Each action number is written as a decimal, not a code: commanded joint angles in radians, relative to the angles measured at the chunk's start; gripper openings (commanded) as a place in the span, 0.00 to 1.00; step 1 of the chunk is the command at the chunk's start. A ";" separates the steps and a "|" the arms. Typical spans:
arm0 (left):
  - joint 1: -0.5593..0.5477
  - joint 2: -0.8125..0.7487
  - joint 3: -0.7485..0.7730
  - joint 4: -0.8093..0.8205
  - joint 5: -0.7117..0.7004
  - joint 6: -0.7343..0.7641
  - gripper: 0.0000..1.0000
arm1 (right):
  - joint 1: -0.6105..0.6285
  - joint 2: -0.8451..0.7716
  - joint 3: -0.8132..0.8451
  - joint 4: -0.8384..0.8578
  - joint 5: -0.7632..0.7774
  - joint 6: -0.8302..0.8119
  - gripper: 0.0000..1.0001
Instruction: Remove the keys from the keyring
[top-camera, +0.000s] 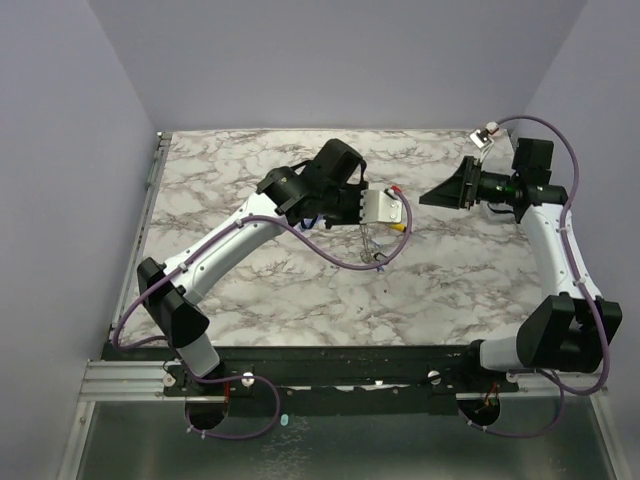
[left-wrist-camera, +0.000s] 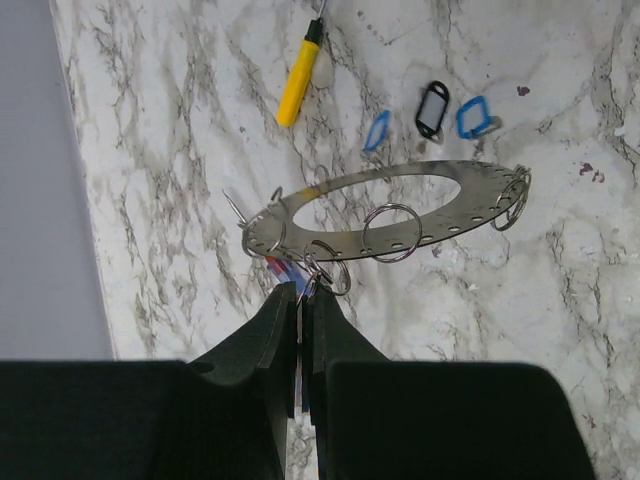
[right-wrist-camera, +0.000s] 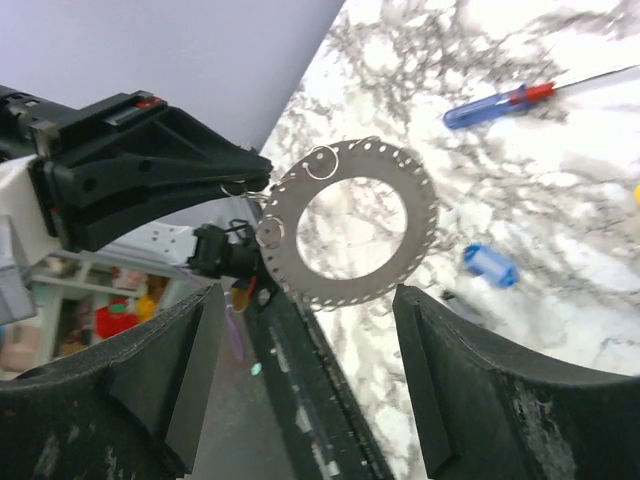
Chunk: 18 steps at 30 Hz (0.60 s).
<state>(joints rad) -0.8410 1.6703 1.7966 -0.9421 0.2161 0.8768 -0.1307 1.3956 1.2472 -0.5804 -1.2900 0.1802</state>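
One keyring (left-wrist-camera: 478, 200), two blue keys (left-wrist-camera: 474, 117), perhaps three, one black tag (left-wrist-camera: 432, 108), two screwdrivers (left-wrist-camera: 295, 85).

Before me lies a white tabletop (top-camera: 250, 290) veined in grey marble, shut in by plain lavender walls (top-camera: 70, 150) on my left, back and right under soft, even light, with a silver slotted rail (top-camera: 120, 378) along its near edge.

Top camera looks down; both wrist cameras closely share the keyring (left-wrist-camera: 485, 200).
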 joint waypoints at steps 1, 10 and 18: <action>-0.007 -0.064 -0.016 0.076 0.018 0.017 0.00 | 0.003 -0.077 -0.006 0.081 0.088 -0.110 0.79; -0.010 -0.149 -0.119 0.132 0.053 0.153 0.00 | 0.003 -0.264 -0.113 0.277 0.177 -0.372 0.98; -0.041 -0.243 -0.272 0.208 0.047 0.354 0.00 | 0.003 -0.258 -0.198 0.506 0.041 -0.247 1.00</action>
<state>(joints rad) -0.8570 1.4818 1.5703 -0.8120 0.2390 1.1034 -0.1303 1.0996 1.0782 -0.2203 -1.1645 -0.1089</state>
